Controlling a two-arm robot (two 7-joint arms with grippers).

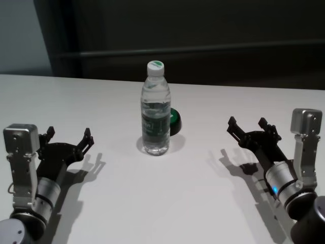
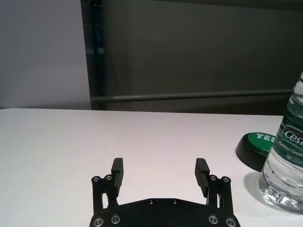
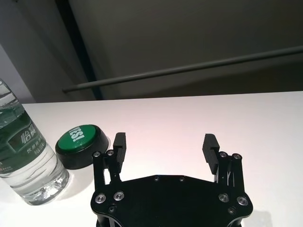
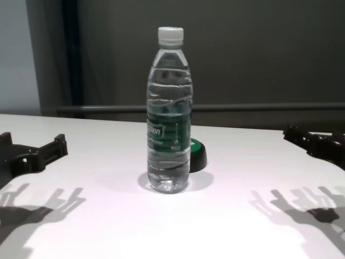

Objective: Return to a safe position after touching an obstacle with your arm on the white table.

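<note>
Water bottle [image 1: 155,109] stands upright at the middle of the white table [image 1: 213,203], its long axis vertical, white cap on top and green label band round the waist. Just behind it on its right, touching or nearly so, sits a low black puck with a green top [image 1: 175,121]. The left gripper [image 1: 69,138] hovers low over the near left of the table, fingers spread and empty; the bottle lies to its right and slightly farther out. The right gripper [image 1: 249,127] mirrors it on the near right, likewise spread and holding nothing, with the bottle off to its left. Both stand well apart from the bottle, about equally far, so neither arm is clearly nearer. Judging by this, both arms look already withdrawn to a resting pose.
</note>
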